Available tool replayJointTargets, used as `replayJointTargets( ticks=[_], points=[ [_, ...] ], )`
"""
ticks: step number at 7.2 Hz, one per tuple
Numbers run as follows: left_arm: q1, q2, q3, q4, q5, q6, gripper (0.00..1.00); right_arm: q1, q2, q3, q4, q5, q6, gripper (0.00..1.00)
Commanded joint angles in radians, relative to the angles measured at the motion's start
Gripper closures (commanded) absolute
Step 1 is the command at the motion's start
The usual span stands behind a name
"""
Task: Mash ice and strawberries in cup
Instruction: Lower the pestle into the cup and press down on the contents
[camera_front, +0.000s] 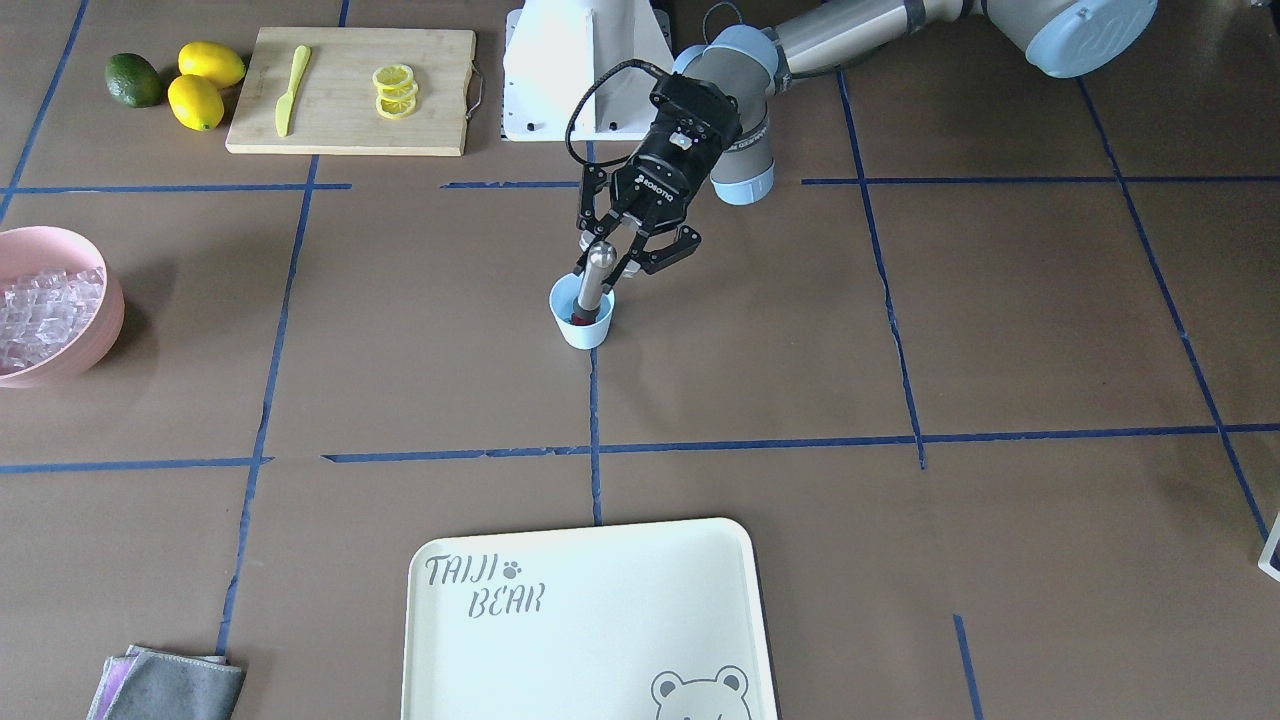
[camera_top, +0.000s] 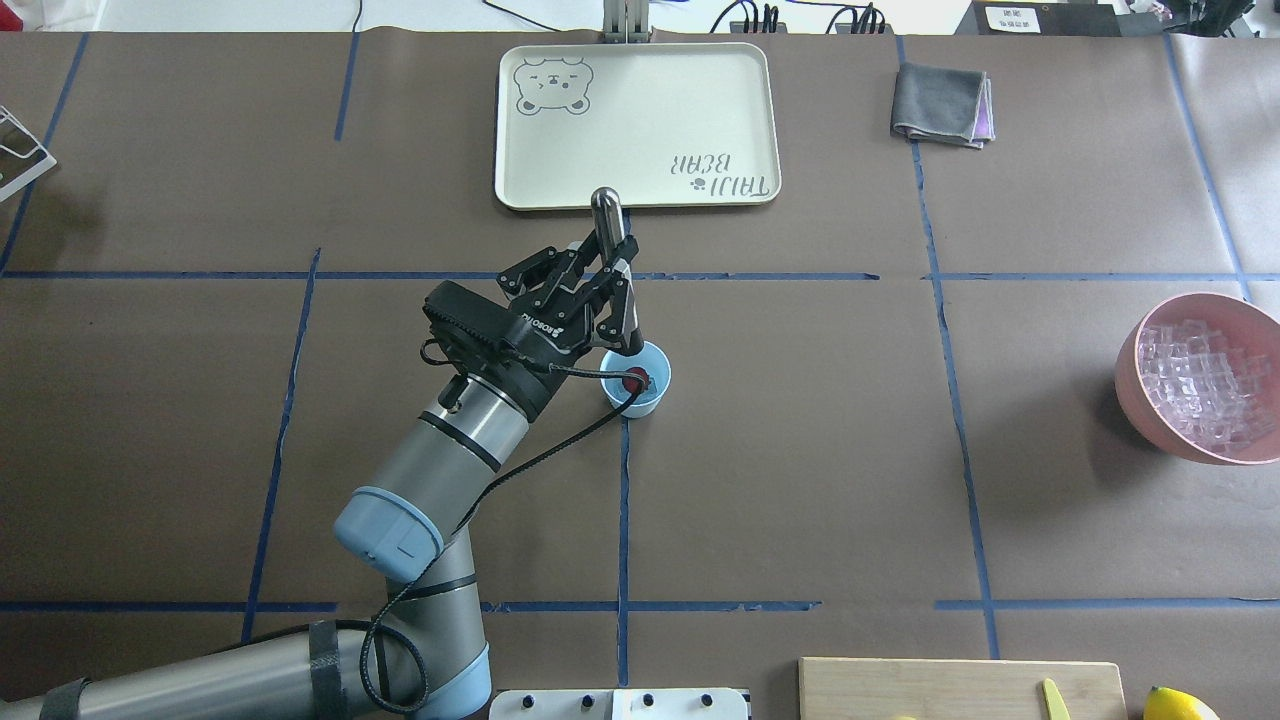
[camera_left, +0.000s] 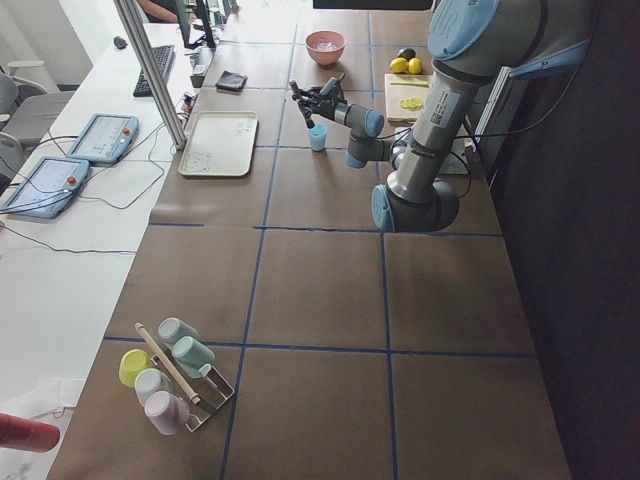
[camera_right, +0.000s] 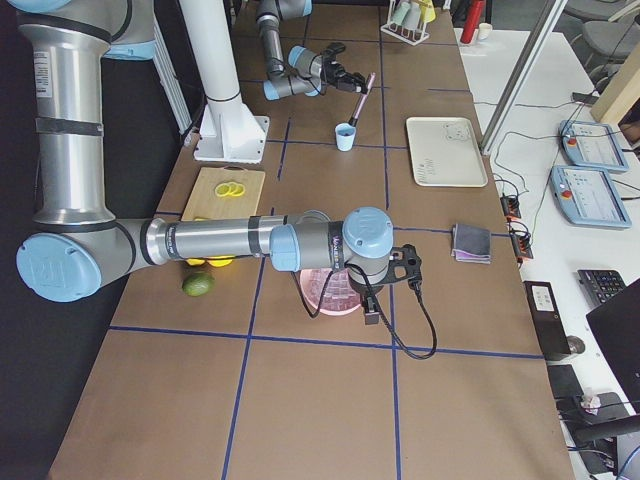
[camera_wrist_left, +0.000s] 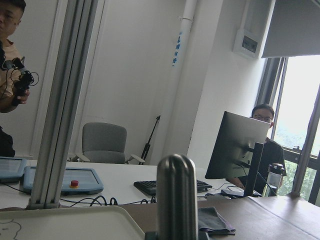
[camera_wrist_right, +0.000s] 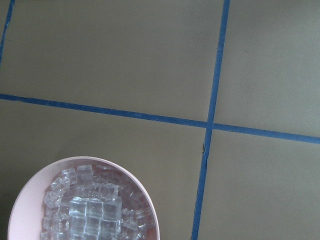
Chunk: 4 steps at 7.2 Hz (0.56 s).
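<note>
Left hand (camera_front: 612, 258): clamped on a silver metal rod (camera_front: 592, 290) with a rounded top, just above the small pale-blue tapered cup (camera_front: 585, 335).
Right hand (camera_right: 366, 294): near the round pink bowl (camera_front: 98, 345); its fingers are apart.
Bowl: on the right side of the brown tabletop (camera_front: 900, 350).
Cup: upright, mid-tabletop, well apart from the bowl.
Rod: tilted, lower end just above the cup.
Ice (camera_wrist_right: 92, 212): small clear cubes heaped in the bowl.
Strawberry (camera_top: 633, 379): tiny red berry in the cup, below the rod's tip.
</note>
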Motion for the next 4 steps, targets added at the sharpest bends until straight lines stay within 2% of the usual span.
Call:
replayJointTargets(
  ticks=[1,2,3,4],
  points=[
    [-0.019,0.043,-0.167,0.076,-0.037,0.002,1.0,0.0,-0.001,-0.001,-0.001,-0.002,0.0,0.0],
    [-0.022,0.061,-0.308,0.188,-0.041,-0.001,1.0,0.0,-0.001,0.006,0.004,-0.002,0.0,0.0],
    [-0.04,0.083,-0.371,0.23,-0.041,-0.039,1.0,0.0,-0.001,0.007,0.002,-0.002,0.002,0.0],
    [-0.052,0.135,-0.372,0.235,-0.047,-0.169,1.0,0.0,-0.004,0.001,-0.002,-0.002,0.002,0.0]
  ],
)
